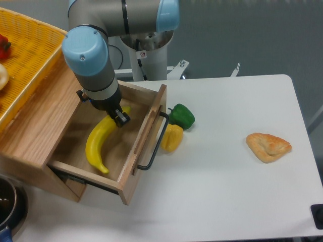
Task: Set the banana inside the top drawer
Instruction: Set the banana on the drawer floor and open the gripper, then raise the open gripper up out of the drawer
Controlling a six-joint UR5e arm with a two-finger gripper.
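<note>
The banana [97,142] is long, curved and bright yellow. It lies inside the open top drawer [132,161], a light-oak box with a black wire loop handle [155,143] on its front panel. My gripper [119,117] reaches down into the drawer and sits over the banana's upper end, by the far right corner. One dark fingertip [122,119] shows against the banana. The arm's wrist hides the rest of the fingers, so I cannot tell whether they are closed on the banana.
A green bell pepper [181,116] and a small yellow bell pepper [172,137] lie on the white table just right of the drawer handle. A pastry [268,146] lies further right. A yellow woven basket [25,55] sits on the cabinet top. A dark pot [7,204] is at the bottom left.
</note>
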